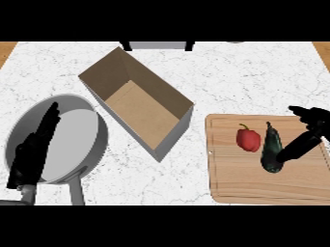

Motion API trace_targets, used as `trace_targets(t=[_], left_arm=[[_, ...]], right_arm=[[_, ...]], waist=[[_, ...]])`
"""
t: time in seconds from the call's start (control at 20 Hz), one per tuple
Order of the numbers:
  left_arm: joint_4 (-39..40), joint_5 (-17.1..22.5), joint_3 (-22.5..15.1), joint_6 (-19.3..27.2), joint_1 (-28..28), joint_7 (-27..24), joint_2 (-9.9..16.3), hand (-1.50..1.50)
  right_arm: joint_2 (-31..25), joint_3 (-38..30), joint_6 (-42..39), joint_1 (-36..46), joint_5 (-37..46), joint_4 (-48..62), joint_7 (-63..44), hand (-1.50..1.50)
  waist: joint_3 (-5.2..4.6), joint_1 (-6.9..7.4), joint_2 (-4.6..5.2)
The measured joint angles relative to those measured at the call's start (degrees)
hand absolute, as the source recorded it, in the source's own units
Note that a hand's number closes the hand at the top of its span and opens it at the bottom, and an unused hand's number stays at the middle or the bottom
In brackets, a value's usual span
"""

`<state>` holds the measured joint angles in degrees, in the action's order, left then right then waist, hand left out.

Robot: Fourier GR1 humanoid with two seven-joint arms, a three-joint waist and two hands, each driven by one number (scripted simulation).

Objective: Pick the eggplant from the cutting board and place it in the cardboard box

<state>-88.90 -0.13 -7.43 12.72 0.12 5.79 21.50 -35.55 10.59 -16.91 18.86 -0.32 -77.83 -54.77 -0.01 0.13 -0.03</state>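
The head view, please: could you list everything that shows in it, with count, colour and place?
cardboard box: one, brown, open, centre of the counter
cutting board: one, light wood, right of the box
eggplant: one, dark, on the board
red pepper: one, on the board, left of the eggplant
pan: one, grey, left of the box
counter: one, white marble
left hand: one, black, open, over the pan
right hand: one, black, at the eggplant's right side, fingers extended to it
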Motion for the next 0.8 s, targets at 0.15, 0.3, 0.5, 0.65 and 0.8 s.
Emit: trace_targets(t=[0.15, 0.3, 0.5, 0.65, 0.8], left_arm=[[0.14, -1.70, -0.16, 0.19, 0.04, -0.11, -1.64, 0.00], [1.79, -2.10, 1.30, -1.15, -0.60, -1.04, -2.25, 0.00], [2.13, -3.41, 2.15, -1.67, -0.44, -1.56, -3.96, 0.00], [0.53, -3.67, 3.31, -2.95, 0.86, -1.13, -4.06, 0.00], [0.28, -4.02, 4.65, -4.49, 0.02, -0.20, -4.08, 0.00]], right_arm=[[1.34, -0.33, -0.51, -1.18, 2.10, 0.80, 0.60, -1.50], [3.28, -1.01, -0.70, -1.24, 4.40, 1.64, 0.77, -1.50], [5.14, -2.27, -1.42, -2.44, 6.83, 1.70, 1.47, -1.50], [6.46, -3.53, -1.88, -2.57, 8.20, 1.46, 1.50, -1.50], [7.85, -4.29, -2.13, -3.92, 9.98, 0.40, 1.63, -1.50]], waist=[[0.00, -0.01, 0.01], [0.01, -0.01, 0.03], [0.04, -0.03, 0.00], [0.04, 0.01, -0.01], [0.01, -0.06, -0.01]])
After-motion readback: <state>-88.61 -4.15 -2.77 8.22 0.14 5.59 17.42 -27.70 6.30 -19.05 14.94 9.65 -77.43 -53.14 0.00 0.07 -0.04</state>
